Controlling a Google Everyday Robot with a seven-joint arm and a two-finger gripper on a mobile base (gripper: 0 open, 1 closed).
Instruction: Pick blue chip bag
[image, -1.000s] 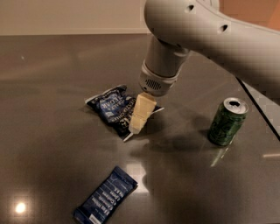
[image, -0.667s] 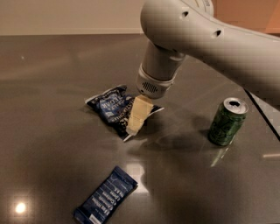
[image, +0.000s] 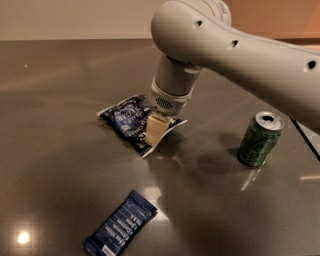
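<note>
Bar wrapper (image: 120, 227) bottom centre, lower end clipped by the frame edge. Blue chip bag (image: 125, 119) mid-frame on the table (image: 50, 150), its right part hidden under the gripper (image: 154, 130). How wide the gripper is, or whether it has hold, can't tell. Green can (image: 260, 139) at right, upright, contents not visible.

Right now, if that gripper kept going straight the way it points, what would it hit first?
The blue chip bag. The gripper points down onto the bag and looks at or very near it, though depth is unclear. The table lies beneath.
</note>
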